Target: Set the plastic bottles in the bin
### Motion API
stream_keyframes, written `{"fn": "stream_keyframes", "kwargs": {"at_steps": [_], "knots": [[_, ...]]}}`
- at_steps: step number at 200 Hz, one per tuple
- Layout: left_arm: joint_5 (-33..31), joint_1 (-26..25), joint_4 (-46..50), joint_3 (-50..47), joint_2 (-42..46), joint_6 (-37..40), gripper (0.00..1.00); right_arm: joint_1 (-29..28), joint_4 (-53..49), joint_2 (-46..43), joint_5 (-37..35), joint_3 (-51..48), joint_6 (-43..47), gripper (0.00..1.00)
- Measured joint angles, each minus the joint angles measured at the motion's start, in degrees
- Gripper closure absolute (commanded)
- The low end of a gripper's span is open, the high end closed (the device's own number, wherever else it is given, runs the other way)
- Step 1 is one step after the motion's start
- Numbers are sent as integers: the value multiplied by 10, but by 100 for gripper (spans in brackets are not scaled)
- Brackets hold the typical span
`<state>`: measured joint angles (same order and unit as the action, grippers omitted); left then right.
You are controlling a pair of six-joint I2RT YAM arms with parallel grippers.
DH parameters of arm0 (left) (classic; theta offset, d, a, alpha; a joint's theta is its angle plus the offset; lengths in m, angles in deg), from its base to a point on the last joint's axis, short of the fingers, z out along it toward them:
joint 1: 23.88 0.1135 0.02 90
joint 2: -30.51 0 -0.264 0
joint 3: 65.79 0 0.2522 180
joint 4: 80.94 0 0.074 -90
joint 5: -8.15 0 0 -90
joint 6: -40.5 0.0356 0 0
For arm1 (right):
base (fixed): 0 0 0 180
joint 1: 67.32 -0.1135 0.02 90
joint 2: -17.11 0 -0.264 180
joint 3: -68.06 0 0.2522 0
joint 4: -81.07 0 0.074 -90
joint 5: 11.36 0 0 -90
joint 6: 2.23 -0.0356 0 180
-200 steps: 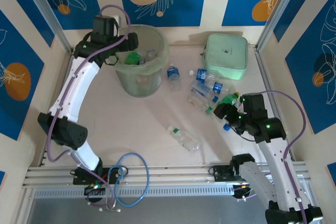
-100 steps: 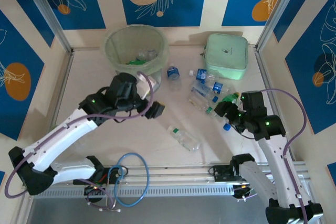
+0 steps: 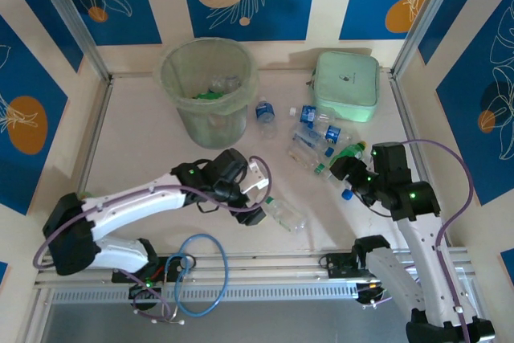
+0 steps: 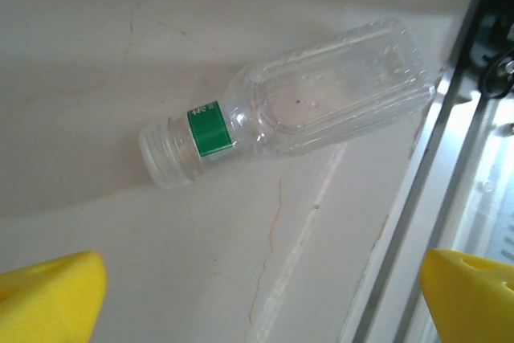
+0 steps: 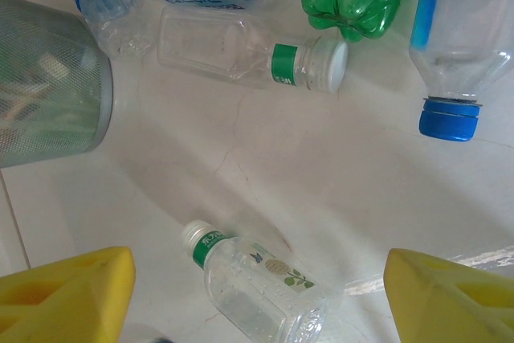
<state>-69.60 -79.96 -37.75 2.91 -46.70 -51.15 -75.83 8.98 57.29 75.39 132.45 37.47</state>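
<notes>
A lone clear plastic bottle [image 3: 281,210] with a green neck band lies on its side near the front of the table. My left gripper [image 3: 259,193] hangs open just left of it. In the left wrist view the bottle [image 4: 297,114] lies ahead of the open gripper [image 4: 261,303], with nothing between the yellow fingertips [image 4: 48,295]. Several more bottles [image 3: 321,138] lie in a heap at the right. My right gripper [image 3: 347,173] is open beside them, holding nothing. The pale green bin [image 3: 209,90] at the back left holds a few bottles.
A mint green square case [image 3: 347,86] sits at the back right. One blue-labelled bottle [image 3: 265,112] lies just right of the bin. A metal rail [image 3: 257,267] and a blue cable coil [image 3: 201,271] run along the front edge. The right wrist view takes in the bin wall [image 5: 48,86].
My left arm has swung from over the bin down to the front, beside the lone bottle, its jaws a little wider. The right arm has barely moved.
</notes>
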Motion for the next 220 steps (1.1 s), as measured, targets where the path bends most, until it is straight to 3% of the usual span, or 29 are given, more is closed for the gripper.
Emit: {"fn": "stream_keyframes", "kwargs": {"at_steps": [92,160,220], "knots": [[-7,-76,-6,85,-119,115,1,17,-15,-17,-15,-6,-4,16],[-53,-98,0,143,-241,181,1,45,-17,-18,-12,-17,-8,16],[-89,-110,-19,157,-280,211,1,70,-28,-26,-5,-17,-7,15]]}}
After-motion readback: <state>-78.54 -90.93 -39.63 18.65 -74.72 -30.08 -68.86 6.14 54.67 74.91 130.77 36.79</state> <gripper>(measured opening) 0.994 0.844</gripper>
